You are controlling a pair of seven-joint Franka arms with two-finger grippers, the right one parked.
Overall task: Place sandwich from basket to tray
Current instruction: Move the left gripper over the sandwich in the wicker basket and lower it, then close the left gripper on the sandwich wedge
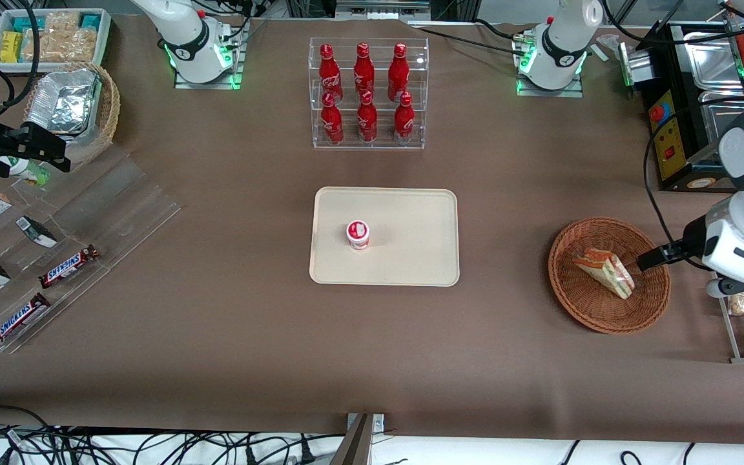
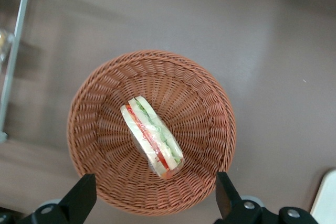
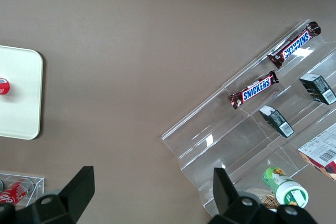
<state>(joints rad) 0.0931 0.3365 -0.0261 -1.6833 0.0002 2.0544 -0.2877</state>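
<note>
The sandwich (image 2: 152,136) lies in the wicker basket (image 2: 100,129) on the counter (image 1: 217,323), well apart from the tray (image 1: 411,219), with the gripper (image 2: 152,203) hovering above, fingers (image 2: 81,198) spread wide and empty.

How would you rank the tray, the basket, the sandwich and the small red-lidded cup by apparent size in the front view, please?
1. tray
2. basket
3. sandwich
4. red-lidded cup

The gripper, open, hovers above the basket.
</note>
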